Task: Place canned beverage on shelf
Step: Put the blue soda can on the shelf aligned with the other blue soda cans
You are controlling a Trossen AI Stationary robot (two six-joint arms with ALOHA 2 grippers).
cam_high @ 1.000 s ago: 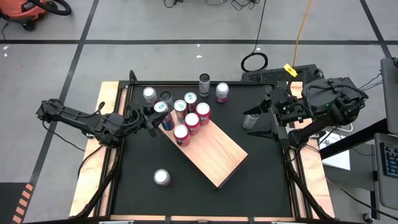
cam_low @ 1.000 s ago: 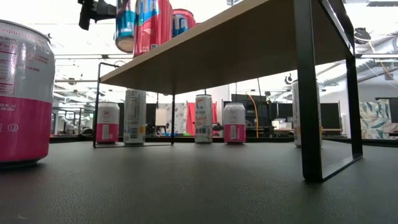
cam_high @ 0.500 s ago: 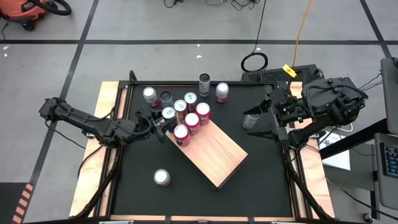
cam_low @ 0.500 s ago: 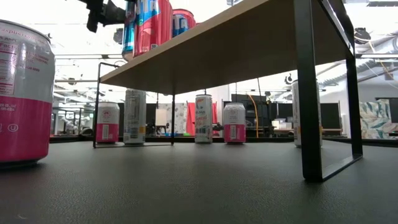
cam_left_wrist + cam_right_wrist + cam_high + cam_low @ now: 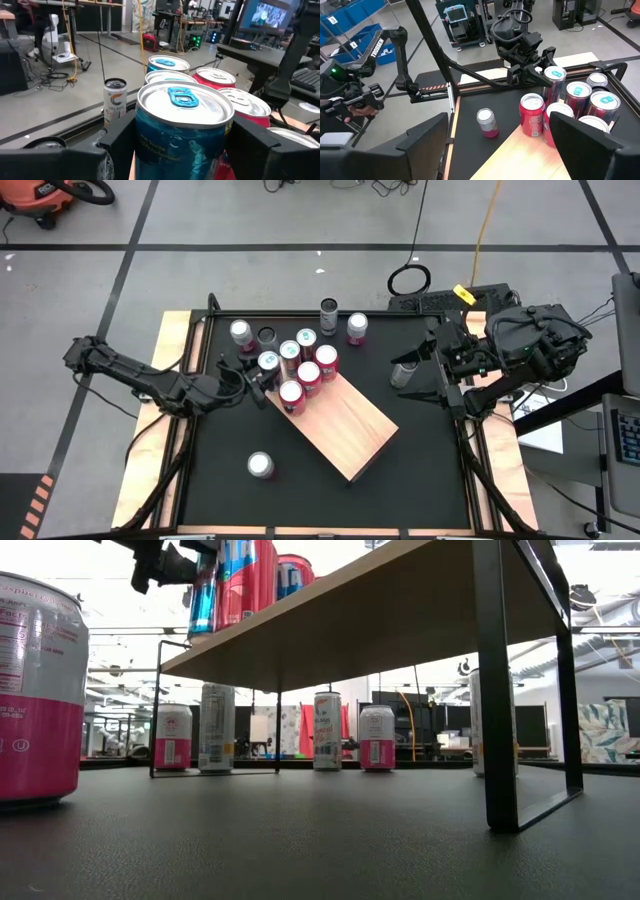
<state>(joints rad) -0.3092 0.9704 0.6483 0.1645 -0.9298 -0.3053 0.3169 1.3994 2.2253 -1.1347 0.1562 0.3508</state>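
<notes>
A: From above we see a black surface with a pale wooden shelf lying slantwise across its middle. Six cans stand bunched at the shelf's upper-left end. The left gripper sits at that end, its fingers on either side of a blue can standing on the shelf's corner.

B: And the right arm?

A: The right gripper waits near the surface's right edge, fingers spread apart and holding nothing, just beside a grey can. More cans stand along the far edge, and one pink can stands alone near the front.

B: What do we get from table height?

A: The shelf stands on black metal legs, with the blue can upright at its edge and the left gripper's dark body beside it. A large pink can fills the near left. Four cans stand in a row behind, under the shelf.

B: And the wrist cameras?

A: The left wrist shows the blue can between the two dark fingers; we cannot tell whether they press it. The right wrist shows its own fingers wide apart, and the left arm at the cans across the surface.
</notes>
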